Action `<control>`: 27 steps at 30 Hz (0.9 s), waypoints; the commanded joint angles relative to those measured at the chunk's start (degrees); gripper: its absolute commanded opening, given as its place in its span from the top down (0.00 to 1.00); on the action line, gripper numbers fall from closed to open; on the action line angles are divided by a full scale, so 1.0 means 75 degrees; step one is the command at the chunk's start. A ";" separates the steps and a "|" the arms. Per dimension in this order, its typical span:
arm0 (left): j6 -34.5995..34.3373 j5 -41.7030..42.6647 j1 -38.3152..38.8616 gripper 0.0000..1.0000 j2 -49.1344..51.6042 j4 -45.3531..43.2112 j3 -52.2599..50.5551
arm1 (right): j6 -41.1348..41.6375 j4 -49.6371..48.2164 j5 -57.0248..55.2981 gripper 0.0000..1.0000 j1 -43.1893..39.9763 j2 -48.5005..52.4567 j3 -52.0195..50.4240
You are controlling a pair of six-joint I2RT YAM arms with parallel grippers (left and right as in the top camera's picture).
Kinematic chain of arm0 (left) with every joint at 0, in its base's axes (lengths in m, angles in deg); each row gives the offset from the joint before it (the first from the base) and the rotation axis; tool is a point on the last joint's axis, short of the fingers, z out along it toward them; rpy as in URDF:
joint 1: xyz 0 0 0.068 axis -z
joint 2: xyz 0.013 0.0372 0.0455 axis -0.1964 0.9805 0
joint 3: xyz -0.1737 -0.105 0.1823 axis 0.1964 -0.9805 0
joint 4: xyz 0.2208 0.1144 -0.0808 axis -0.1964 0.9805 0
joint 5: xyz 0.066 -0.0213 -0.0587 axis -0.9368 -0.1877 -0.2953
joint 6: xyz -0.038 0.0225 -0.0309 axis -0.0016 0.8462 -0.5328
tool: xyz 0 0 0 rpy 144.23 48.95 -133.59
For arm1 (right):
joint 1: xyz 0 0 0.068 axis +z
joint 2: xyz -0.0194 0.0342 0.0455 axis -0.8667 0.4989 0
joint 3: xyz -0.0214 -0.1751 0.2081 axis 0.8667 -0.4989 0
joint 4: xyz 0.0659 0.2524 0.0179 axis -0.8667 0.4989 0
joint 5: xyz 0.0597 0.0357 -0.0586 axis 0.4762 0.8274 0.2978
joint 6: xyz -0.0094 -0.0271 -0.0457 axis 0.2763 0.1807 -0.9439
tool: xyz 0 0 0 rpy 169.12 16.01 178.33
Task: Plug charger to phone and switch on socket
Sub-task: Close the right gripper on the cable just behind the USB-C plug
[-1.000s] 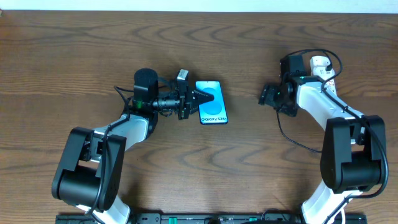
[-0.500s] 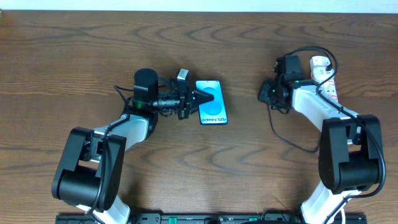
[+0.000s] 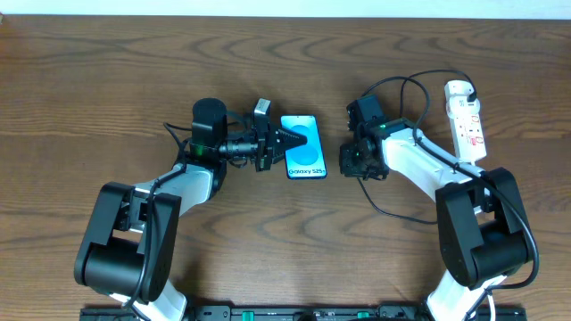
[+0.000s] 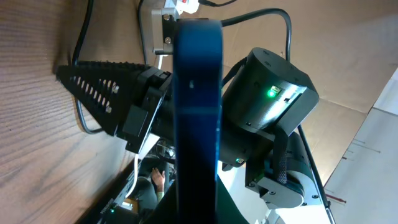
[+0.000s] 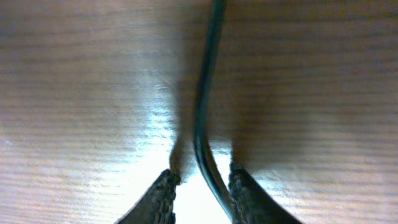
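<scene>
"Two end effectors are marked; what does each hold, and what is hidden?"

"The right end effector (image 5: 202,180) has its fingertips partly open, with the charger (image 5: 205,93) cable lying loose between them. The plug tip is out of view. The left end effector (image 3: 284,143) is clamped on the left edge of the phone (image 3: 306,147), which sits screen-up near mid-surface. In the left wrist view the phone shows edge-on and only one finger is plain. The phone's port cannot be made out."

"How much room lies around them?"

"Bare surface (image 3: 134,71) separates the phone's right edge from the right end effector, which is near but apart. Open wood extends to the left and the near side."

"What else is present?"

"The socket (image 3: 467,120) lies by the far right corner, well apart from the phone, and its switches are too small to read. The right arm (image 3: 419,156) and loops of cable lie between socket and phone."
</scene>
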State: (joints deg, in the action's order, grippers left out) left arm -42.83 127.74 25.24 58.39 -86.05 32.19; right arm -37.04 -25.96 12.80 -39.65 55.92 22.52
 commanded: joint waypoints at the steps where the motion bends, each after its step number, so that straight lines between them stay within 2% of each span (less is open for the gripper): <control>1: 0.0128 0.0105 -0.0026 0.92 -0.0105 -0.0096 0.0221 | 0.0388 0.0096 -0.0472 0.63 -0.0061 0.0146 0.0152; 2: 0.0128 0.0105 -0.0026 0.93 -0.0105 -0.0096 0.0221 | 0.0527 0.0099 -0.0554 0.61 -0.0087 0.0146 0.0309; 3: 0.0128 0.0105 -0.0026 0.92 -0.0105 -0.0096 0.0221 | 0.0574 0.0096 -0.0749 0.52 -0.0125 0.0146 0.0822; 4: 0.0128 0.0105 -0.0026 0.92 -0.0105 -0.0096 0.0221 | 0.0592 0.0093 -0.0915 0.49 -0.0125 0.0146 0.1064; 8: 0.0128 0.0105 -0.0026 0.93 -0.0108 -0.0096 0.0221 | 0.0898 -0.0006 -0.1766 0.46 -0.0125 0.0149 0.1763; 13: 0.0128 0.0102 -0.0026 0.93 -0.0105 -0.0099 0.0221 | 0.1256 -0.0396 -0.2241 0.48 -0.0125 0.0227 0.1845; 20: 0.0128 0.0105 -0.0026 0.93 -0.0105 -0.0096 0.0221 | 0.1431 -0.0484 -0.1813 0.50 -0.0099 0.0828 0.1845; 27: 0.0128 0.0105 -0.0026 0.93 -0.0105 -0.0096 0.0221 | 0.1428 -0.0172 -0.1335 0.64 -0.0015 0.1376 0.1845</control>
State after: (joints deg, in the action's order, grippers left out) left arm -42.83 127.74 25.26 58.39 -86.05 32.19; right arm -26.87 -28.67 1.54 -40.22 64.86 36.32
